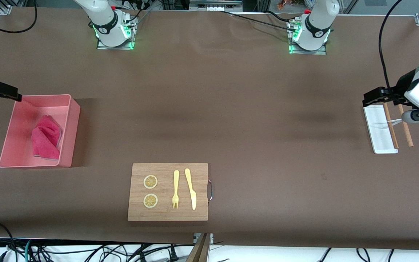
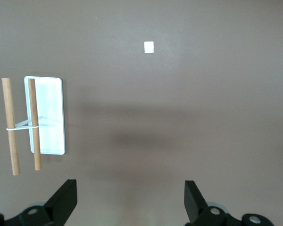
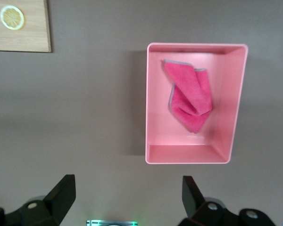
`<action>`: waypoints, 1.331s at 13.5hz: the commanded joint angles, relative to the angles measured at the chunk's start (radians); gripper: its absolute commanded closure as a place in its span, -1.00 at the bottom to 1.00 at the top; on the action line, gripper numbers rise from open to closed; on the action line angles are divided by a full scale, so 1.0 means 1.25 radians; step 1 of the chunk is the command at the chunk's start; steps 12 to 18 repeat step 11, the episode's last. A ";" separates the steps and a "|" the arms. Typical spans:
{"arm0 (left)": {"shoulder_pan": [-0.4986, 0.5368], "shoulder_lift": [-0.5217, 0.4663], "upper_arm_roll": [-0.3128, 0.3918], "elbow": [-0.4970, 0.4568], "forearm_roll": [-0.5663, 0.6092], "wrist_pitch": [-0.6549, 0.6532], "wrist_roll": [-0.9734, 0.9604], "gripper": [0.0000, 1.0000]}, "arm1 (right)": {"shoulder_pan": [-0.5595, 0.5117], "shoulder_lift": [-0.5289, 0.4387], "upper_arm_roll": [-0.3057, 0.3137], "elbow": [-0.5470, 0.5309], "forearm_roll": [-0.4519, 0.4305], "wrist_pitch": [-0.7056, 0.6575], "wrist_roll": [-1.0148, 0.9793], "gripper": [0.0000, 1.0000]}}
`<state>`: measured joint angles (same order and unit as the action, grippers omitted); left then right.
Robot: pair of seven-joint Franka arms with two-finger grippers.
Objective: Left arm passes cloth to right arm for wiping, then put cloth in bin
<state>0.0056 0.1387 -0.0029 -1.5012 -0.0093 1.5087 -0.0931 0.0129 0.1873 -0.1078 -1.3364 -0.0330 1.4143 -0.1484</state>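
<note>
The cloth (image 1: pixel 46 137) lies crumpled inside the bin (image 1: pixel 66 105), on its floor, a little closer to the wall that faces the middle of the table. The bin stands on the brown table (image 1: pixel 231 109) toward the right arm's end. In the right wrist view the cloth (image 3: pixel 190 96) shows folded over itself, with its thin grey edging visible, and it touches no gripper.

The right gripper (image 1: pixel 4 91) hangs in the air just by the bin's upper corner, at the edge of the front view. Its two fingers (image 3: pixel 61 193) stand wide apart and hold nothing. The bin (image 3: pixel 155 94) is seen below them in that wrist view.

The left gripper (image 1: pixel 376 96) is up over the left arm's end of the table, above the small white tray (image 1: pixel 378 127). Its fingers (image 2: pixel 63 200) are also spread wide and empty. Two wooden sticks (image 1: pixel 406 127) lie beside each other there, one across the tray and one just beside it on the table; a thin pale band (image 2: pixel 21 126) joins them.

A wooden cutting board (image 1: pixel 167 211) lies nearer to the front camera, about the middle of the table. On it rest two lemon slices (image 1: pixel 150 182), a yellow fork (image 1: pixel 175 189) and a yellow knife (image 1: pixel 191 189), side by side.
</note>
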 commanded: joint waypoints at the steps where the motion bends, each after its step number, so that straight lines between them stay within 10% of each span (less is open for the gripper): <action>1: 0.008 -0.004 -0.003 0.011 0.015 -0.007 0.085 -1.00 | -0.023 -0.048 0.048 -0.051 -0.023 0.020 -0.006 -1.00; 18: 0.016 -0.002 -0.003 0.034 0.021 -0.001 0.105 -1.00 | -0.020 -0.036 0.059 -0.045 -0.019 0.012 0.010 -1.00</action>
